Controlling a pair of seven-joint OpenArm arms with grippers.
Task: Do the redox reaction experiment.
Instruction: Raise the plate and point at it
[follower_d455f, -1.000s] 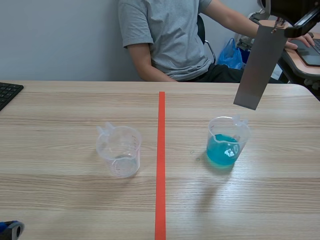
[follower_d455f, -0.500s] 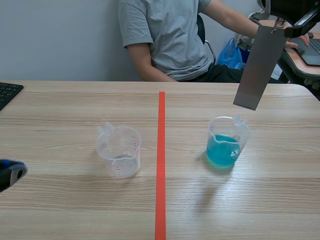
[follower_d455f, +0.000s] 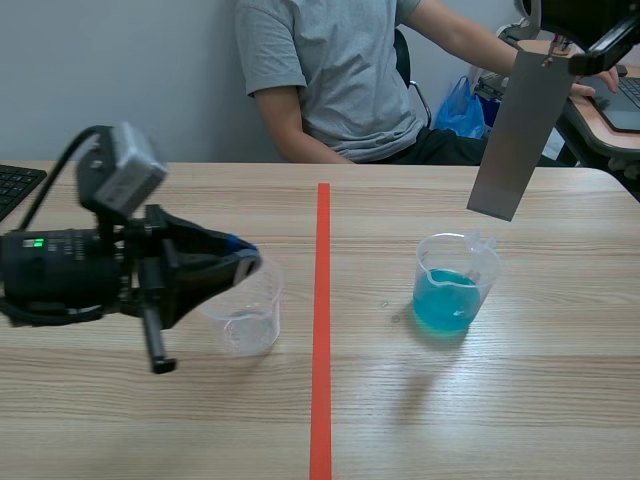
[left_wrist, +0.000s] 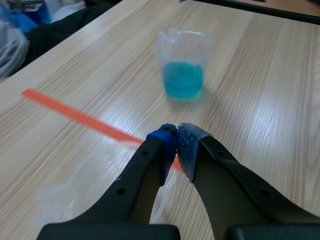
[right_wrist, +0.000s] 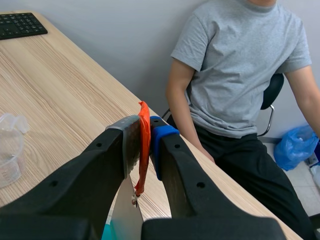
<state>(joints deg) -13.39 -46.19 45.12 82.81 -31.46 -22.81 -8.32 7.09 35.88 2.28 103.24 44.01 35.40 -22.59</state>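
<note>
An empty clear beaker (follower_d455f: 245, 318) stands left of the red tape line, and a beaker of blue liquid (follower_d455f: 453, 288) stands right of it. My left gripper (follower_d455f: 246, 263) hangs shut over the empty beaker's rim, holding nothing. In the left wrist view the shut left gripper (left_wrist: 177, 141) points toward the blue beaker (left_wrist: 183, 69), with the empty beaker a blur beneath the fingers. My right gripper (follower_d455f: 562, 60) is raised at the far right, shut on an orange tag (right_wrist: 144, 144) from which a grey metal sheet (follower_d455f: 519, 134) hangs above the blue beaker.
A person in a grey shirt (follower_d455f: 335, 70) sits across the table, one hand on a laptop (follower_d455f: 622, 103) at the far right. A black keyboard (follower_d455f: 14, 186) lies at the left edge. A blue bag (follower_d455f: 462, 110) sits behind the table.
My left arm has swung in from the lower left and risen, bringing its shut gripper over the empty beaker. The right arm and metal sheet have kept still.
</note>
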